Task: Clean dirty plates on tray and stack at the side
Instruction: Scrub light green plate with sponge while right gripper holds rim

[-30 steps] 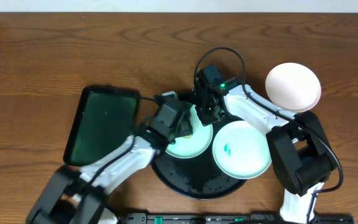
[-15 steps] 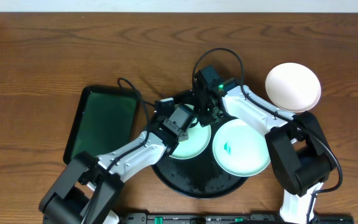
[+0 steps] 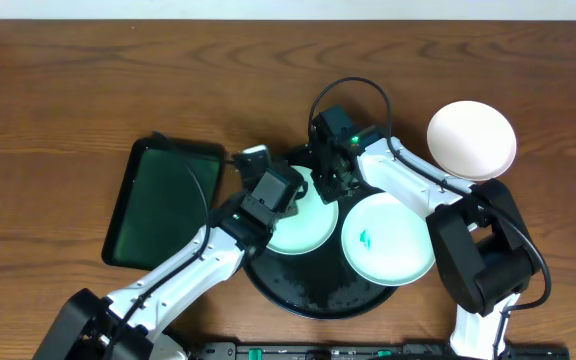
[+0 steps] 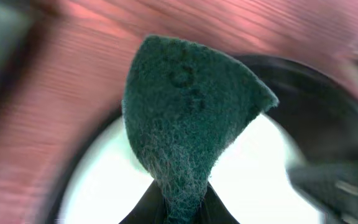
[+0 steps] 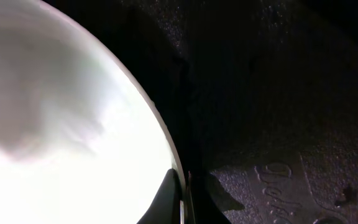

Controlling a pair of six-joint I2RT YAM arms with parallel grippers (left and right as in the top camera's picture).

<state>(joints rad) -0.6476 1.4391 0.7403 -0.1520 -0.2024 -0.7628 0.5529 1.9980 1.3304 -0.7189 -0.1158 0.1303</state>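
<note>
The round black tray (image 3: 313,295) holds two plates. The left plate (image 3: 306,232) is pinched at its far rim by my right gripper (image 3: 327,187); in the right wrist view its fingers (image 5: 182,196) close on the rim of the plate (image 5: 61,124) over the tray (image 5: 278,93). My left gripper (image 3: 290,203) is shut on a dark green scouring pad (image 4: 191,118) and holds it over that plate (image 4: 98,186). The right plate (image 3: 388,240) carries a small teal smear. A third plate (image 3: 471,138) lies on the table at the right, off the tray.
A dark green rectangular tray (image 3: 163,200) lies on the wooden table left of the round tray, next to my left arm. Black cables loop above the right wrist (image 3: 353,90) and over the green tray's far corner.
My left gripper with the pad moved right across the left plate, then back left, and its arm swung. The right gripper and the plates have stayed in place.
</note>
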